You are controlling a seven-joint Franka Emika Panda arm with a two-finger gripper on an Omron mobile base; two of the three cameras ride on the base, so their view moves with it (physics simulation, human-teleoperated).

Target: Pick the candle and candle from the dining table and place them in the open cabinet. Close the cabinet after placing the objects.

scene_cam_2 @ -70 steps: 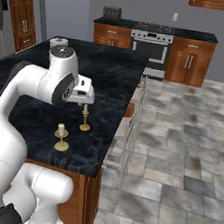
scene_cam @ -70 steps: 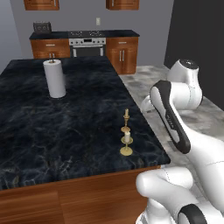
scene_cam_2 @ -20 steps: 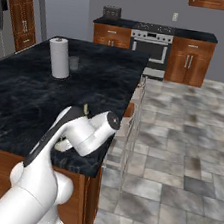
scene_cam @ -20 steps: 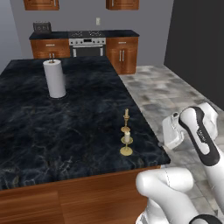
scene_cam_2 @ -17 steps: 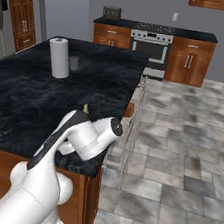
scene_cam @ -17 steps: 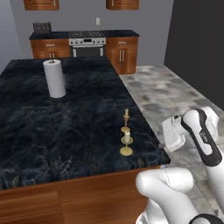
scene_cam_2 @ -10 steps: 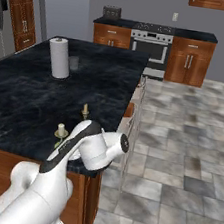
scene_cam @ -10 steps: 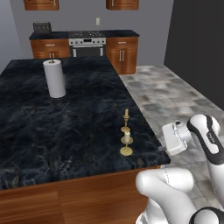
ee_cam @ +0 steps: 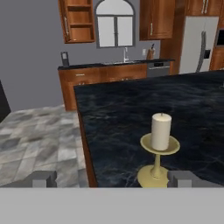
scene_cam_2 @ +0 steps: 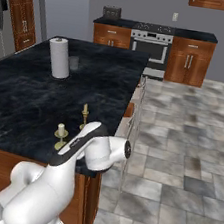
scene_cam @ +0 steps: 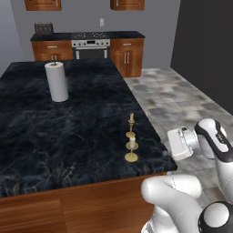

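Near the tabletop (scene_cam: 68, 132) corner closest to the robot stand both candles. Thick candle (scene_cam: 131, 149) sits on a wide brass dish on a stem, nearest the edge; taper (scene_cam: 131, 124) stands just behind it, apart, both upright. Right base view has the same pair: thick candle (scene_cam_2: 60, 135) in front, taper (scene_cam_2: 84, 116) beyond it, partly behind the arm.

Gripper (ee_cam: 113, 178) is low and off the tabletop's side, beyond the edge, aimed level across the black marble. Its two dark fingertips (ee_cam: 43, 178) are spread wide at the bottom of the hand view, nothing between them. Thick candle (ee_cam: 161, 131) is in front of the gripper, off to the right of its midline, its base close to the right fingertip; whether they touch is hard to tell from this angle, probably not. In the left base view the white hand block hangs beside the tabletop's right edge, over the tiled floor (scene_cam: 182, 98), at about candle level.

Paper-towel roll (scene_cam: 57, 82) stands upright far back on the tabletop, well apart from the candles. Wall cabinet (ee_cam: 78, 21) with an open front and shelves shows at the far wall in the hand view, next to an arched window (ee_cam: 113, 24). Stove (scene_cam_2: 151, 43) is at the back counter.
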